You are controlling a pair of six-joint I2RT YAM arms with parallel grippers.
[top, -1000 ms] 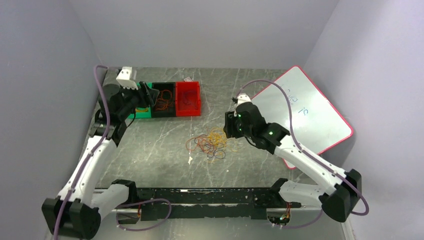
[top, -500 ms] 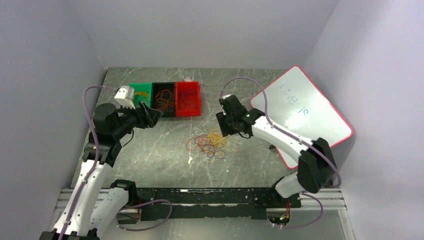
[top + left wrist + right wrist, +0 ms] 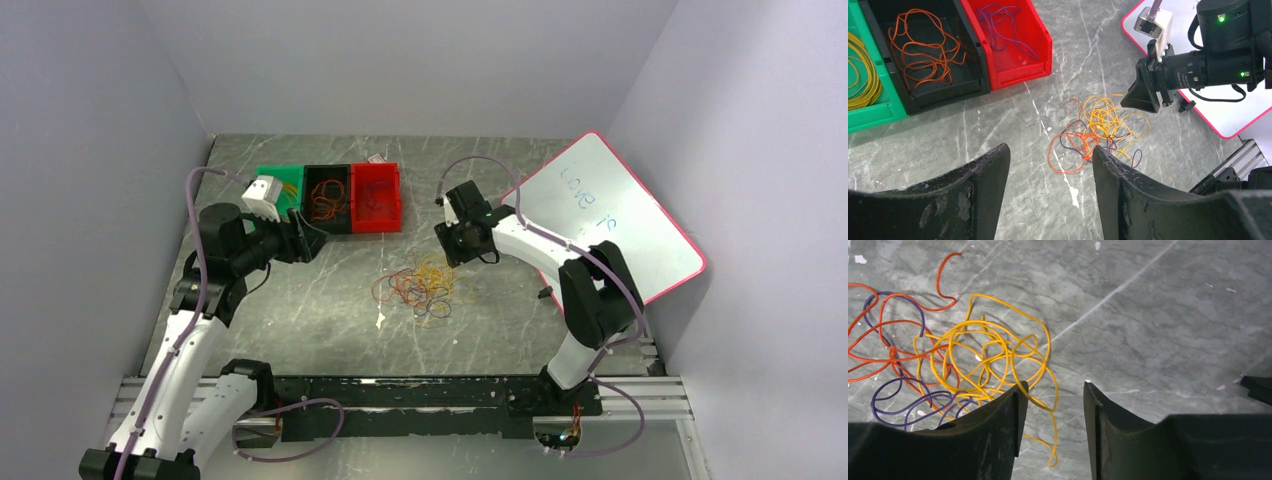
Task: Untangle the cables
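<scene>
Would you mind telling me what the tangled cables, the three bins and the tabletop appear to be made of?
Cables: probably plastic-sheathed wire, smooth and slightly glossy, holding loose curls. Bins: likely moulded plastic, uniform colour with soft sheen. Tabletop: looks like grey marble or a marble-print laminate, given its pale veins.
</scene>
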